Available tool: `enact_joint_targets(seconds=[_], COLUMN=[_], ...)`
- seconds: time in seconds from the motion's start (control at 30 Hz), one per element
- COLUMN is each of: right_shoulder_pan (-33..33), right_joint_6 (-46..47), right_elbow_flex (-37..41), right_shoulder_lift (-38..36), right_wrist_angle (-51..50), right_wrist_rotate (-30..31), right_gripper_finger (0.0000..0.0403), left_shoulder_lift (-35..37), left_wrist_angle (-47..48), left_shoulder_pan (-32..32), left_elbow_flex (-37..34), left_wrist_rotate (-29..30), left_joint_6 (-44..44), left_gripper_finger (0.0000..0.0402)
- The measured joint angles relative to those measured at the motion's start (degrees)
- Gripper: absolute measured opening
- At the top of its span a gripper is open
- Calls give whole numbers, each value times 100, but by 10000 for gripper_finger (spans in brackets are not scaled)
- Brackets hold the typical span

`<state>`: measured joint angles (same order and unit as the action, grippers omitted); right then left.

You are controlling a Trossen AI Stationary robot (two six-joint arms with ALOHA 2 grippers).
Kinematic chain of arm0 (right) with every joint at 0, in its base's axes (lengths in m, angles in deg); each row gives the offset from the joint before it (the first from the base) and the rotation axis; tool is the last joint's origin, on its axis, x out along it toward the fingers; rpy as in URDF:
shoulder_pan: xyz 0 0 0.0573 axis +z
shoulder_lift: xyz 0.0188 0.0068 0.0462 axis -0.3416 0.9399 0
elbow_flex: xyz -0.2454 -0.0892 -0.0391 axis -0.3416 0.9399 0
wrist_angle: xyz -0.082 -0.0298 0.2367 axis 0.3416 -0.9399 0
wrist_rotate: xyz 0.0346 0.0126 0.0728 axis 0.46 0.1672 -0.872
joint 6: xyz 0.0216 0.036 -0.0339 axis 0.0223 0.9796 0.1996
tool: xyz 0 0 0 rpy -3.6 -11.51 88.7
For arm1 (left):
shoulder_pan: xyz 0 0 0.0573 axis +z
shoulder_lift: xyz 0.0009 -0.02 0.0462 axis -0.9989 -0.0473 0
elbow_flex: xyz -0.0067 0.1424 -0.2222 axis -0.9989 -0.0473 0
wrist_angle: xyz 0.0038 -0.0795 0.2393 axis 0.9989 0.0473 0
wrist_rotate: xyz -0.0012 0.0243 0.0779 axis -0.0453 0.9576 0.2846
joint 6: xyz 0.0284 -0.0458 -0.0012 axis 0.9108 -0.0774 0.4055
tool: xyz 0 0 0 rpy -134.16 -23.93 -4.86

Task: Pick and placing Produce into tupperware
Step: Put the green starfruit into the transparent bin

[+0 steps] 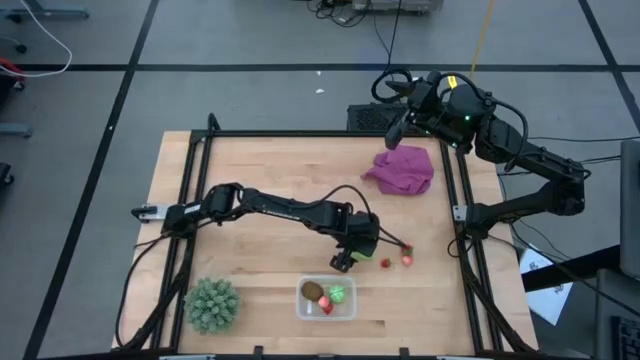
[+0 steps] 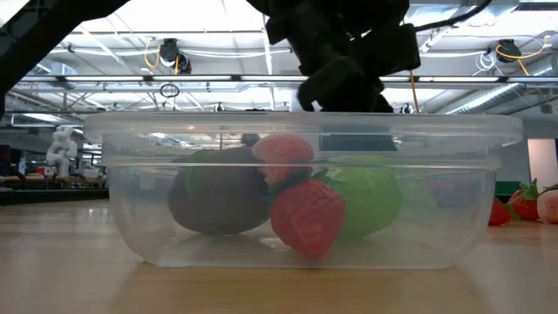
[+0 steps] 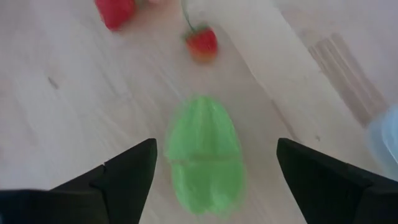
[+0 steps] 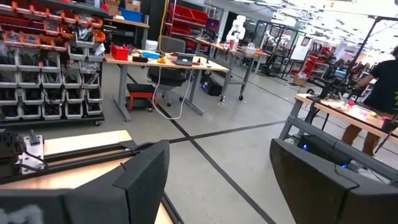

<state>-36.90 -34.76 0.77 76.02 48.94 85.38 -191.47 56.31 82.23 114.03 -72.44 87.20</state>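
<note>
The clear tupperware stands near the table's front edge. It holds a brown kiwi piece, a light-green piece and a red strawberry; these also show in the low view. My left gripper is open just behind the tupperware, above a second light-green piece that lies on the table between the lines of its fingers. Two strawberries lie to the right of it. My right gripper is open and empty at the far right, off the table's back edge.
A spiky dark-green plant stands at the front left. A purple cloth lies at the back right. Black rails run along the table's edges. A person stands in the room far beyond the table.
</note>
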Motion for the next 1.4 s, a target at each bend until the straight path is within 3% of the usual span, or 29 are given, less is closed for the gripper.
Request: enact_joint_targets(seconds=[0.83,1.4], right_shoulder_pan=[4,4], right_joint_6=[2,2], right_elbow_flex=[0,0], right_shoulder_lift=[0,0], right_wrist_angle=[-11,-9], right_wrist_rotate=[-2,-2], right_gripper_finger=[267,267], left_shoulder_lift=[-365,-382], left_wrist_angle=[-319,-303], left_shoulder_pan=[-4,-3], left_elbow_flex=[-2,0], left_wrist_rotate=[69,418], left_joint_6=[11,84], left_gripper_finger=[337,331])
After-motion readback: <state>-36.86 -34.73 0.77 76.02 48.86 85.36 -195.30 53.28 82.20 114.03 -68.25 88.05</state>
